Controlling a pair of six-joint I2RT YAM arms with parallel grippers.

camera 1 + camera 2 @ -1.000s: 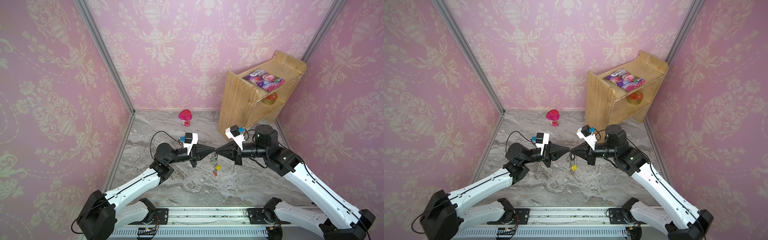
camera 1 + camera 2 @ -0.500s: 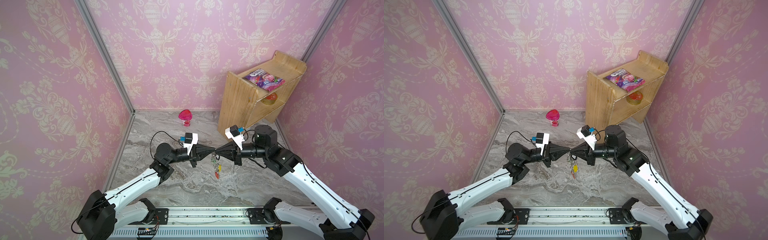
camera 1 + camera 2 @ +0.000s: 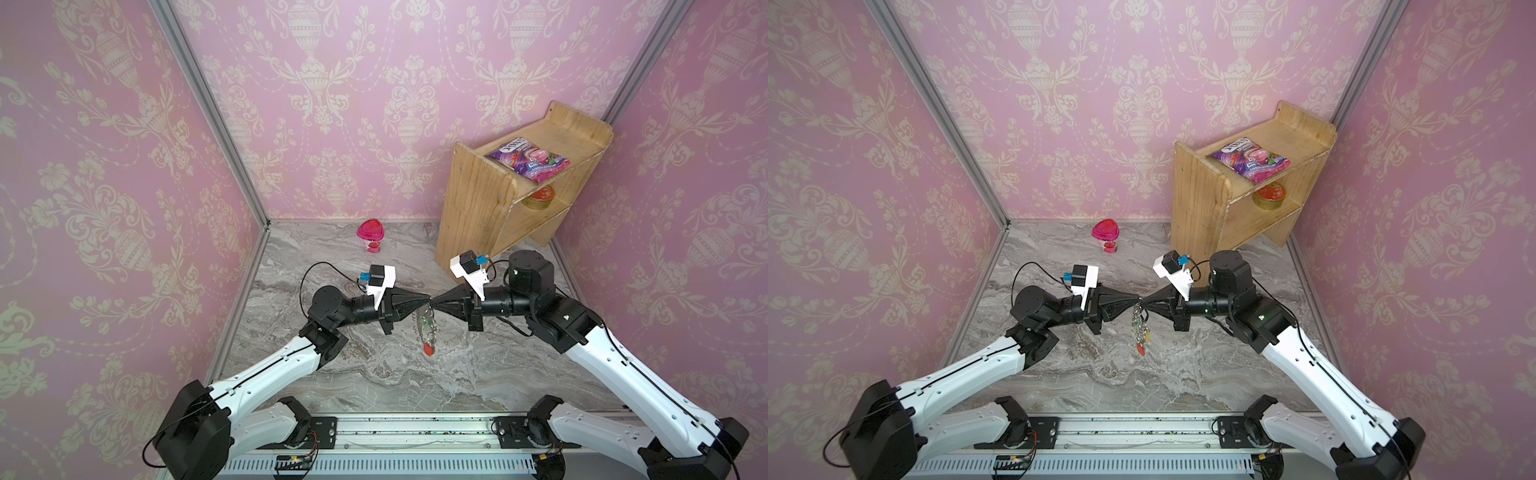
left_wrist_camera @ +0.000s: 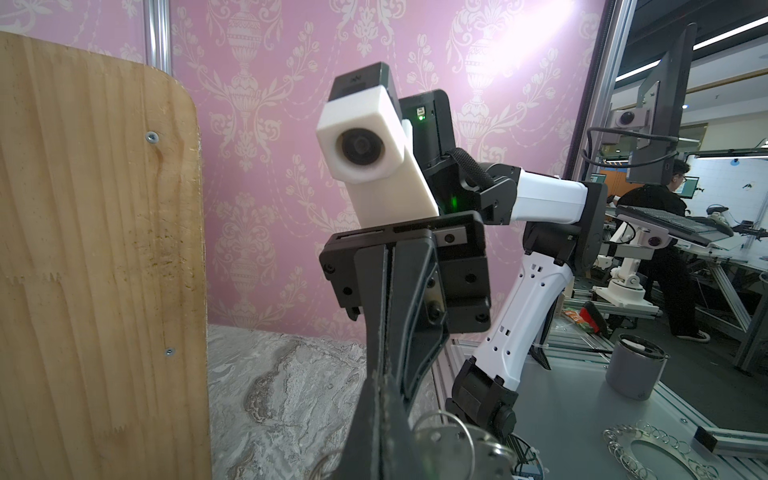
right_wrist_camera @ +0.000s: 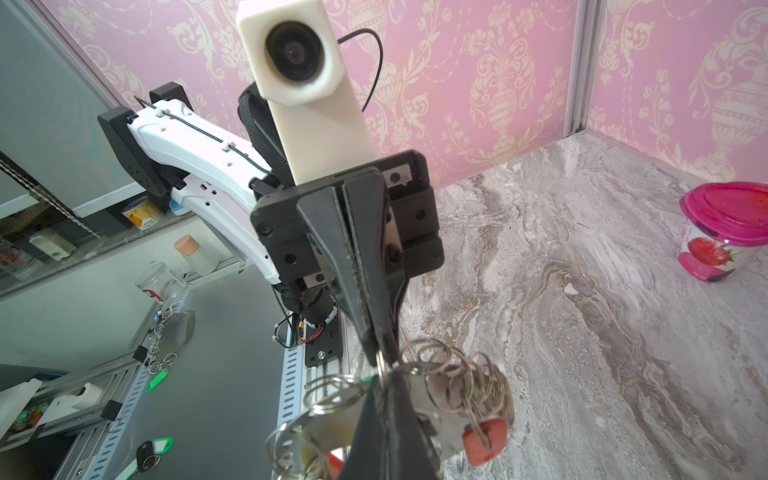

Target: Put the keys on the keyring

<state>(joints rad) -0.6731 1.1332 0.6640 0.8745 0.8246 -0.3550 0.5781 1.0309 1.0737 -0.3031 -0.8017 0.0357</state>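
Top views: arms level, left hand [image 3: 428,297] and right hand [image 3: 436,300] tip to tip, both clamped on the keyring [image 3: 425,323], dangling at six o'clock above the surface [image 3: 374,374]. Left wrist: right hand's jaws together. Right wrist: left hand nips the keyring.

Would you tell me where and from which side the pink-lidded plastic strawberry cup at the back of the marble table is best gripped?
Probably the tapering body of the pink-lidded plastic strawberry cup, just under the overhanging lid, coming in level from the robot's side. It stands upright with free space around it, and the wider lid should stop a grip slipping upward.
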